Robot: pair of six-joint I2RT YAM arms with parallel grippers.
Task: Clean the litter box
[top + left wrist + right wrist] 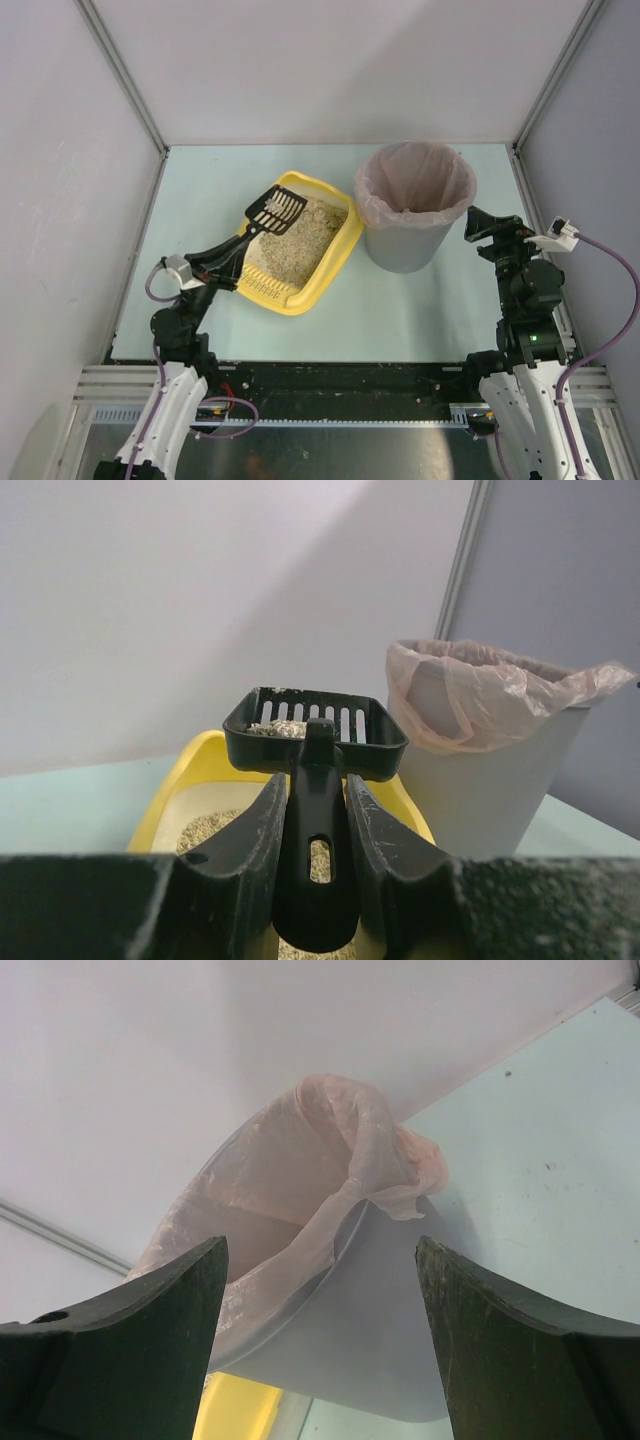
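Pale green table (pixel 420 300) closed in by white walls fills the overhead view. The litter box (pixel 290 298) lies slantwise just left of centre, beige litter (pixel 300 245) spread inside. Just to its right, near but apparently not touching, stands the grey bin (pixel 410 250) with its pinkish liner (pixel 415 170) folded over the rim.

The left gripper (pixel 235 255) is clamped on the handle (pixel 315 820) of a black slotted scoop (pixel 275 210). The scoop is raised above the upper end of the box, with a little litter lying in its basket. The right gripper (pixel 480 225) hangs spread wide and empty at the bin's right side, the bin wall showing between its jaws in the wrist view.

The step in hand looks like carrying the scooped load to the bin. To do it well:

- Keep the basket level.
- Give it a small shake over the box so loose grains sift back through the slots.
- Travel right, high enough to clear the yellow rim and the liner's edge.
- Tip only once the basket is fully over the bin mouth.
- The right arm could steady the bin if it shifts.
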